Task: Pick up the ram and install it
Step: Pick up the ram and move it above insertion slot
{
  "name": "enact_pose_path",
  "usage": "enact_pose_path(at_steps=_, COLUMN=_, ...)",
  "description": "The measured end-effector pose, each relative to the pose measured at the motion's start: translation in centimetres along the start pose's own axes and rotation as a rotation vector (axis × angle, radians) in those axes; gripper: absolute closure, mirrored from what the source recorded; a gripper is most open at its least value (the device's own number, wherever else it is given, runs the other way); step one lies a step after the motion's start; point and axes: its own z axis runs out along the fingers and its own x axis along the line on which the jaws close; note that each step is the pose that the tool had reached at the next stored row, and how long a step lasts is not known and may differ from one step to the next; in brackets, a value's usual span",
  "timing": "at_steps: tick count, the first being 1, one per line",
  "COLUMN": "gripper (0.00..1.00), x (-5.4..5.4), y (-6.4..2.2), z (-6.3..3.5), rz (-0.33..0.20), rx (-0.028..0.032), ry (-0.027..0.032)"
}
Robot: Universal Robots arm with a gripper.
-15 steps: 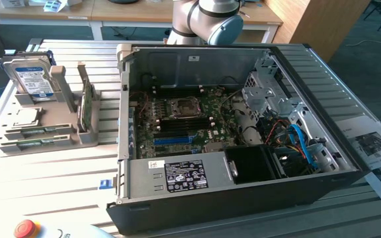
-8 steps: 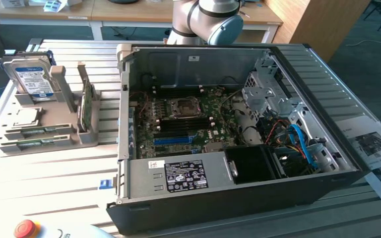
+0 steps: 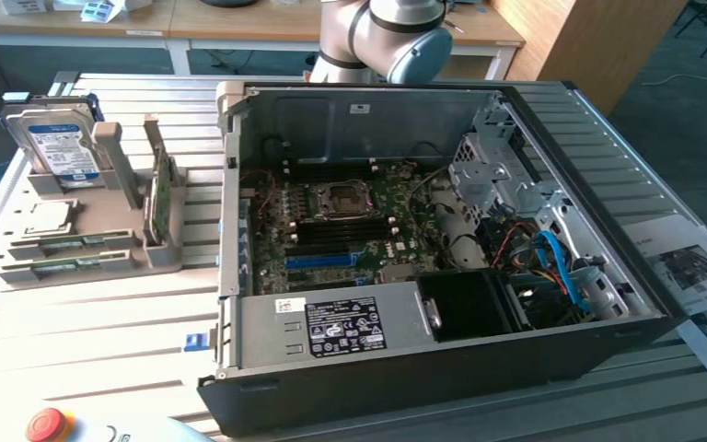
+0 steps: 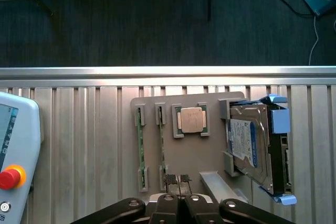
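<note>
**Ram not yet lifted; end effector empty over the parts tray**

- End effector [image 4: 177, 180]: fingertips pressed together, nothing between them. It hangs over the near edge of the parts tray [image 4: 207, 156], which lies on the slatted table [image 4: 79, 129].
- Ram [image 4: 161, 145]: a slim green stick standing on edge in its holder on the tray. Its near end is just beside the fingertips, a little to one side, and it runs straight away from them. No contact that we can make out.
- Second stick [image 4: 140, 145]: same kind, parallel to the ram, one holder further out on that side.
- Processor chip [image 4: 190, 120]: ahead of the fingertips, seated in its own frame.
- Hard drive [image 4: 249, 145]: on edge in a bracket, off to the opposite side from the sticks.
- Control handset [image 4: 16, 145], with its red stop button: on the table, well beyond the second stick.
- Computer case [image 3: 452, 378]: open, lying on its side on the same table, motherboard [image 3: 329, 230] exposed. Close beside the tray. We cannot tell whether any memory slot is filled.

Progress, as we judge it: at the very start. Both sticks sit in the tray, so neither the pick-up nor the fitting into the case is done. The end effector is placed near the ram and no more.
</note>
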Motion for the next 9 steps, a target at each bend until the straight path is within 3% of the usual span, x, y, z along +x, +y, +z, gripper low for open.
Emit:
enact_pose_path(at_steps=5, gripper=0.90, x=1.00, y=-0.04, z=-0.03, rz=0.000, rx=0.0000, ry=0.0001)
enact_pose_path(at_steps=9, gripper=0.90, x=1.16, y=-0.04, z=-0.03, rz=0.000, rx=0.0000, ry=0.0000)
